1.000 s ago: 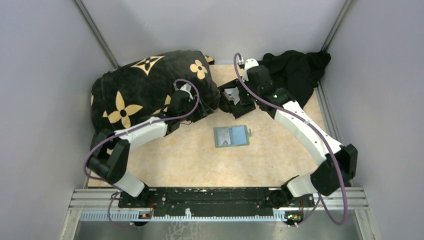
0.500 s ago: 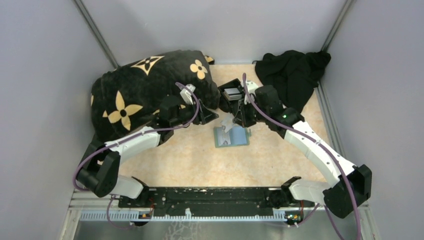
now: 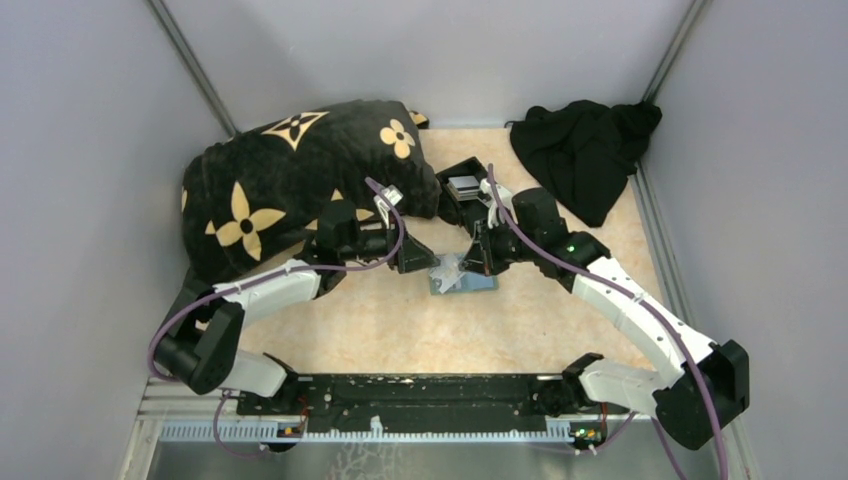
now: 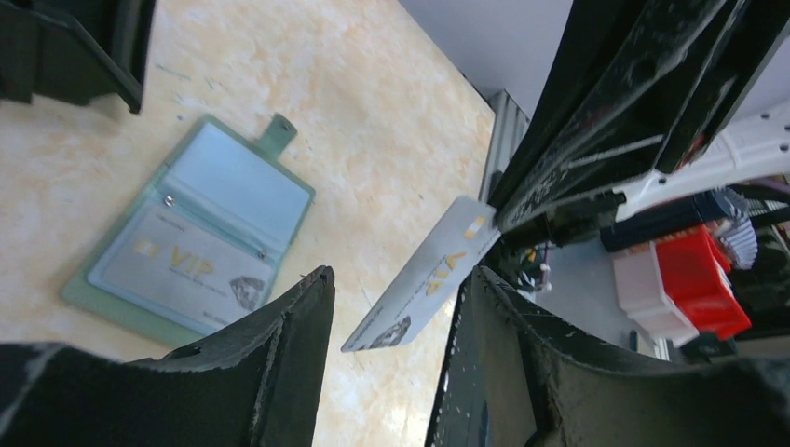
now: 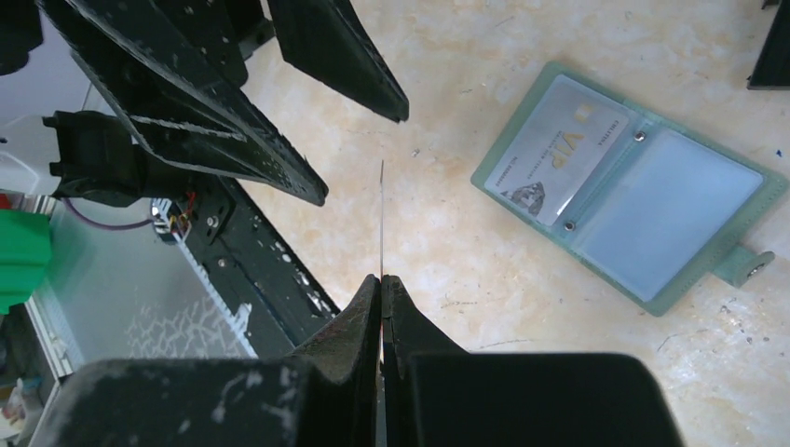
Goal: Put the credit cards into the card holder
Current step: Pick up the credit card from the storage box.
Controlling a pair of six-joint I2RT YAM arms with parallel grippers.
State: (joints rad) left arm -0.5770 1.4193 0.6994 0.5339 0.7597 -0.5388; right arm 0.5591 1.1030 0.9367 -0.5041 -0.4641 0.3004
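The sage card holder lies open on the table, with one silvery card in a pocket; it also shows in the left wrist view and the right wrist view. My right gripper is shut on a second silvery credit card and holds it tilted above the holder's left end. That card is edge-on in the right wrist view, above the right gripper. My left gripper is open, and the held card hangs between its fingers without touching them. More cards sit in a black box.
The black open-topped box stands just behind the holder. A large black pillow with tan flowers fills the back left. A black cloth lies at the back right. Grey walls close in the table on three sides.
My right gripper has come from the black box toward the holder with a card in it. My left gripper has moved up and toward me, so the card now hangs between its open fingers.
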